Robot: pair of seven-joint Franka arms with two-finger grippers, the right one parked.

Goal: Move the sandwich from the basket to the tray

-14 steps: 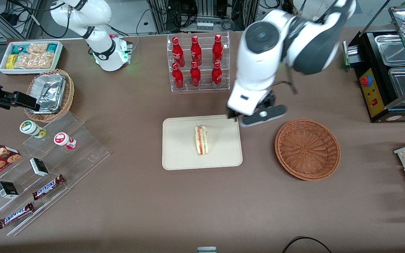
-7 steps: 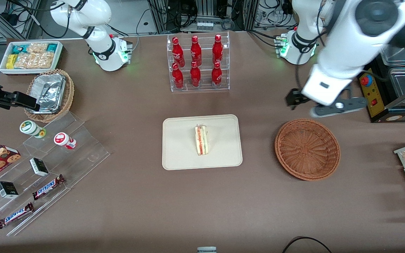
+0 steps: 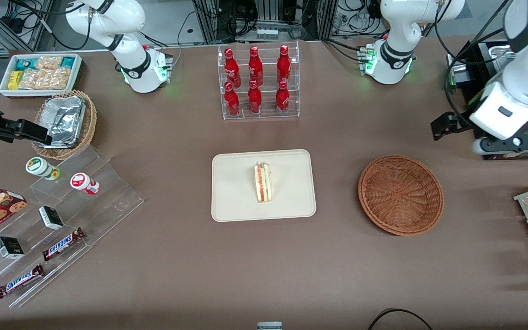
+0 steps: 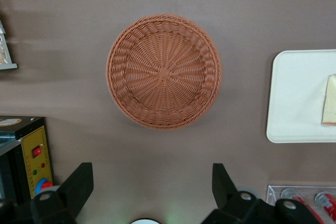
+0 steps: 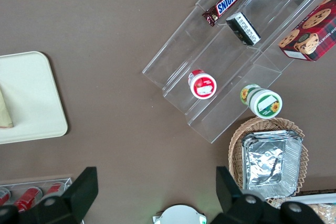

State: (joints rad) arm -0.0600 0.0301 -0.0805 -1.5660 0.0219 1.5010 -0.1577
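**Sandwich on tray, basket empty**

The triangular white-bread sandwich (image 3: 262, 183) lies on the cream rectangular plastic tray (image 3: 232, 197), near its middle. The round reddish-brown wicker basket (image 3: 400, 195) holds nothing, with bare brown table between it and the tray. The left arm's gripper (image 4: 152, 188), fingers spread wide and empty, has swung from the tray's edge toward the working arm's end, high above the table.

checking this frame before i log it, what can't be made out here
- Sandwich on tray: left wrist view cuts it at the edge.
- Gripper, open, high above the table near the basket: front view hides part of it under the arm.
- Small box labels: too small, front view.
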